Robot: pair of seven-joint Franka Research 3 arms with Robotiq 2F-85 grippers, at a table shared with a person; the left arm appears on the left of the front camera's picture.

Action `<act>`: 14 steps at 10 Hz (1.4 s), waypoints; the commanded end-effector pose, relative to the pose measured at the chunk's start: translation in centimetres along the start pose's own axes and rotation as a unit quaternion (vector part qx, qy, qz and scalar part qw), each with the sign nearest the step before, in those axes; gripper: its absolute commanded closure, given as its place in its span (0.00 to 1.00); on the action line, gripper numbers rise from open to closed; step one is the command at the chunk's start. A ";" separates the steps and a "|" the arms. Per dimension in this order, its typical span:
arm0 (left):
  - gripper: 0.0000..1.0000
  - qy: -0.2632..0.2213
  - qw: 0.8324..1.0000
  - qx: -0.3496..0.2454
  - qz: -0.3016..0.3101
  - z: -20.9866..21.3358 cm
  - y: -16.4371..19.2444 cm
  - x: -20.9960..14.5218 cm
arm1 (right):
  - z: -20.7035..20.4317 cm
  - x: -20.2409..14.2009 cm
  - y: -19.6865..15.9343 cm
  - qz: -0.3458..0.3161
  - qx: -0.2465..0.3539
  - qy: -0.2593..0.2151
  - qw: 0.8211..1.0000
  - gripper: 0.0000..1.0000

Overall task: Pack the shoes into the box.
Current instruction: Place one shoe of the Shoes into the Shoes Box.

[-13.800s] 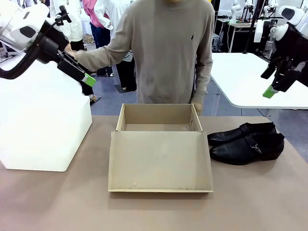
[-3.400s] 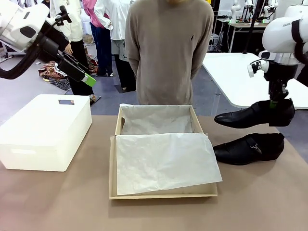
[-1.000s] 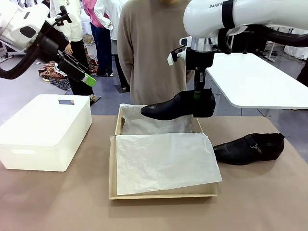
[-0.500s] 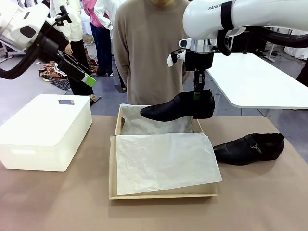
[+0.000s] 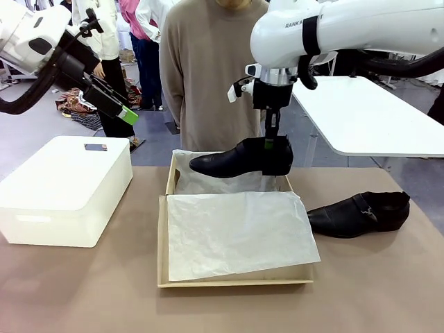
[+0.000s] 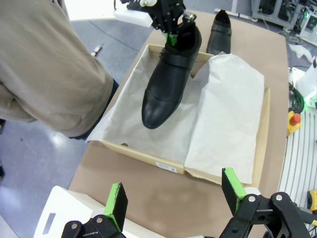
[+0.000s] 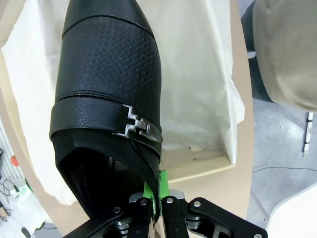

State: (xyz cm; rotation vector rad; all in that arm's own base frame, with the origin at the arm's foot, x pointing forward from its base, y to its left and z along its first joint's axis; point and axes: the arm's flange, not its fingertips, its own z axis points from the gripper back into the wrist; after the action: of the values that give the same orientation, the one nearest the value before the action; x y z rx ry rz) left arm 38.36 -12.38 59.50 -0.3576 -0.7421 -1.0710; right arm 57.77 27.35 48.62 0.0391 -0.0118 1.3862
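Observation:
One glossy black shoe point(image 5: 236, 159) hangs level over the back compartment of the tan box point(image 5: 161, 239), toe pointing left. My right gripper point(image 5: 269, 143) is shut on its heel collar from above. The right wrist view looks down along this shoe point(image 7: 109, 74) and its buckle, with the gripper point(image 7: 157, 196) pinching the collar. The other shoe point(image 5: 359, 213) lies on the table to the right of the box. White tissue paper point(image 5: 236, 232) covers the open lid and lines the box. My left gripper point(image 5: 125, 114) stands open, high at the left. Its wrist view shows the gripper point(image 6: 174, 192), the held shoe point(image 6: 168, 84) and the box point(image 6: 148, 158).
A white plastic bin point(image 5: 66, 187) sits on the table at the left. A person in a beige sweater point(image 5: 208, 76) stands just behind the box. A white table point(image 5: 368, 118) stands at the back right. Bare tabletop lies in front of the box.
My right arm has carried the shoe a little to the left and slightly lower over the box. The left arm and the shoe on the table have not moved.

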 end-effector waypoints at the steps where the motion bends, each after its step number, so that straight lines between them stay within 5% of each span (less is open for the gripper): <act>1: 0.00 -0.008 1.000 -0.008 0.000 0.0 0.1 -0.1 | 0.1 1.4 -0.7 -0.006 -0.009 -0.010 1.000 1.00; 14: 0.00 -0.008 1.000 -0.008 0.000 0.0 0.1 -0.1 | -8.3 4.0 -3.3 0.027 0.011 0.019 0.999 1.00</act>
State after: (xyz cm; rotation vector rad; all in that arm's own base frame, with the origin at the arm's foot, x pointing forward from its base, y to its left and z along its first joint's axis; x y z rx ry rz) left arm 38.36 -12.38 59.50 -0.3577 -0.7420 -1.0710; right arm 61.01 30.48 39.98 0.0701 0.0488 1.4315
